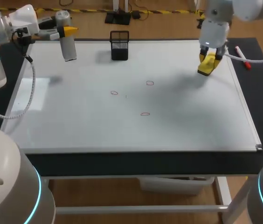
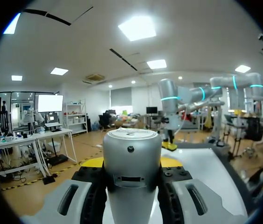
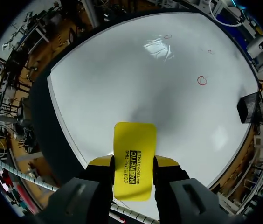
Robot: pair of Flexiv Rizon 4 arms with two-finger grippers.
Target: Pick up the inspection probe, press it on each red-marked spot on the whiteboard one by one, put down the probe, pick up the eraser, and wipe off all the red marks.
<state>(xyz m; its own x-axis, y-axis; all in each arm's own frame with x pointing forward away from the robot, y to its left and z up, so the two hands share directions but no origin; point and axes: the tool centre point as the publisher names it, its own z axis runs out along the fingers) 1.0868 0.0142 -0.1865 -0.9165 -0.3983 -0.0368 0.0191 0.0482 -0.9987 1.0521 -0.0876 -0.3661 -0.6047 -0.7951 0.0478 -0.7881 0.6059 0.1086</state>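
Observation:
The inspection probe (image 1: 69,48), a silver cylinder, hangs upright over the far left corner of the whiteboard (image 1: 75,121), with my left gripper (image 1: 66,31) shut on it. In the left wrist view the probe (image 2: 131,158) fills the space between the fingers of the left gripper (image 2: 131,164). My right gripper (image 1: 209,60) is shut on the yellow eraser (image 1: 206,65), just above the board's far right part. In the right wrist view the eraser (image 3: 134,156) sticks out ahead of the right gripper (image 3: 132,163). Three small red marks (image 1: 114,93) (image 1: 149,83) (image 1: 144,114) lie mid-board.
A black mesh pen holder (image 1: 119,45) stands at the board's far edge, in the middle. A red marker (image 1: 242,57) lies on the dark mat beyond the board's right edge. The mesh holder (image 3: 250,106) also shows in the right wrist view.

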